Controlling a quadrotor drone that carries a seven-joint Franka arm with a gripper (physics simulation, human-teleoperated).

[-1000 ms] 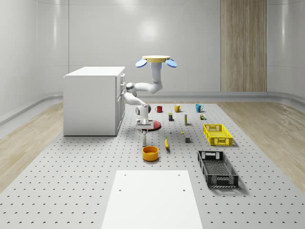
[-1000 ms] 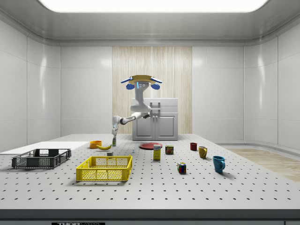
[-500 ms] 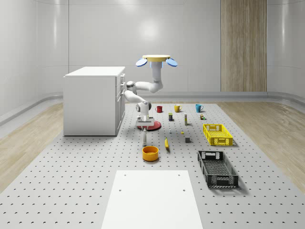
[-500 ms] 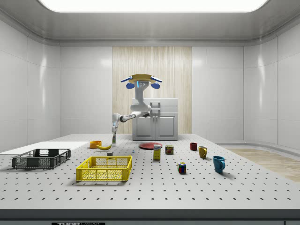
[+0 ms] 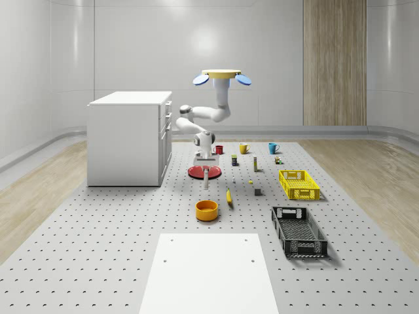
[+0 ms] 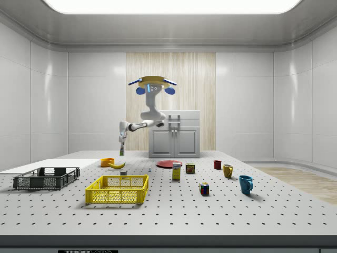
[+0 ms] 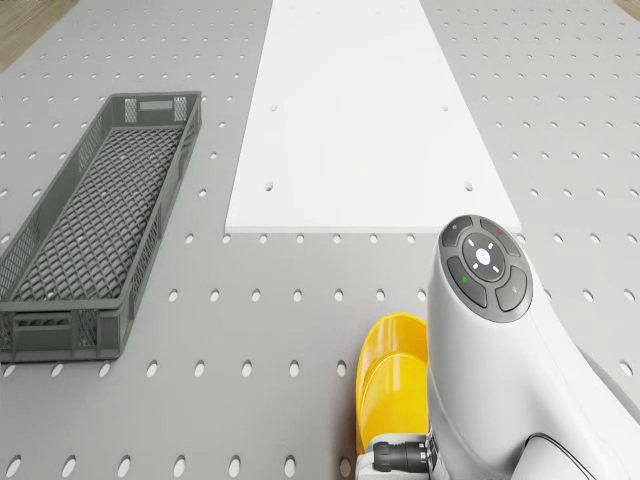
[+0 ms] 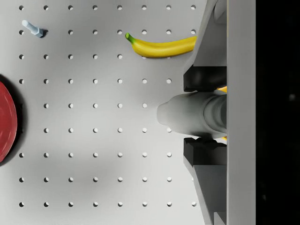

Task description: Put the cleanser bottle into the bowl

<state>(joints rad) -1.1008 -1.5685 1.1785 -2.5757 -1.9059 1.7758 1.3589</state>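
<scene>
- Cleanser bottle (image 8: 187, 115) hangs clamped between my fingers (image 8: 199, 79), one pad on each side of its body, so my gripper (image 5: 205, 171) is clenched on it and carries it clear of the table (image 5: 98, 248).
- I hold it upright and lifted because, as I judge it, it has to pass over the rim of the yellow bowl (image 5: 206, 209) before it can go down inside.
- In the whole-scene view the bottle hangs above the table between the red plate (image 5: 195, 172) on the far side and the bowl on the near side; it is not yet over the bowl.
- Banana (image 5: 229, 196) lies just to the right of the bowl, apart from my load.
- My drone (image 5: 220, 75) hovers high, over the far part of the table to the right of the white cabinet (image 5: 124, 137).
- My arm drops from the drone, bends out towards the cabinet, then folds back so the wrist points straight down.
</scene>
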